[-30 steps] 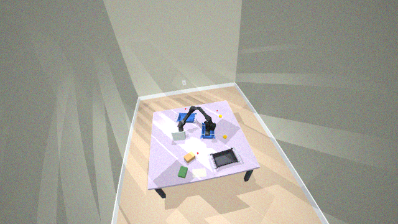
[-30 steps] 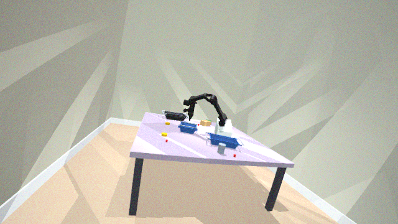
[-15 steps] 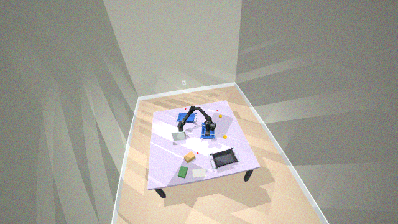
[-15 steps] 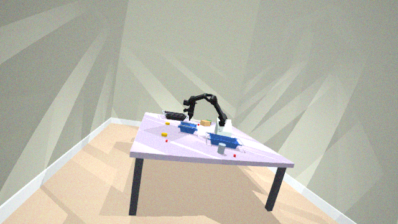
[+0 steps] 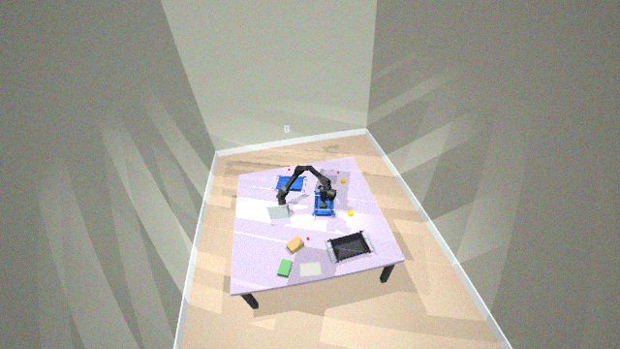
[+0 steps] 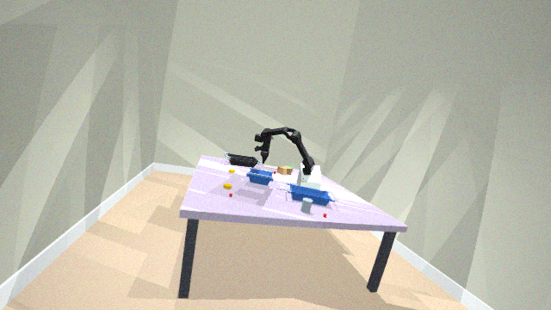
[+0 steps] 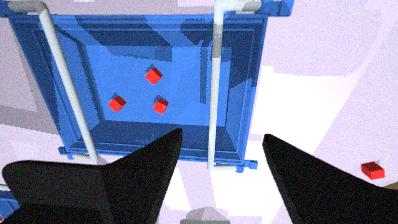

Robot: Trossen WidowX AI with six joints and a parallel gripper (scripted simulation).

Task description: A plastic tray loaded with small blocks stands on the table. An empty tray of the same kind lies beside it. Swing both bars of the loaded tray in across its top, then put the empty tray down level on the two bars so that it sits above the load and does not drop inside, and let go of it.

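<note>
So the jaws [image 5: 324, 206] [image 6: 263, 162] are spread apart with nothing between them, hanging right over one edge of the loaded blue tray [image 5: 316, 213] [image 6: 261, 177] [image 7: 252, 100]. Both its bars lie across the top, red blocks inside. Empty tray's off to the jaws' side on the table [image 5: 262, 252] [image 6: 215, 202] [image 7: 310, 65].

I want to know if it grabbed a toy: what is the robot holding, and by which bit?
Nothing is held. The gripper's jaws stand apart above the blue tray with red blocks.
</note>
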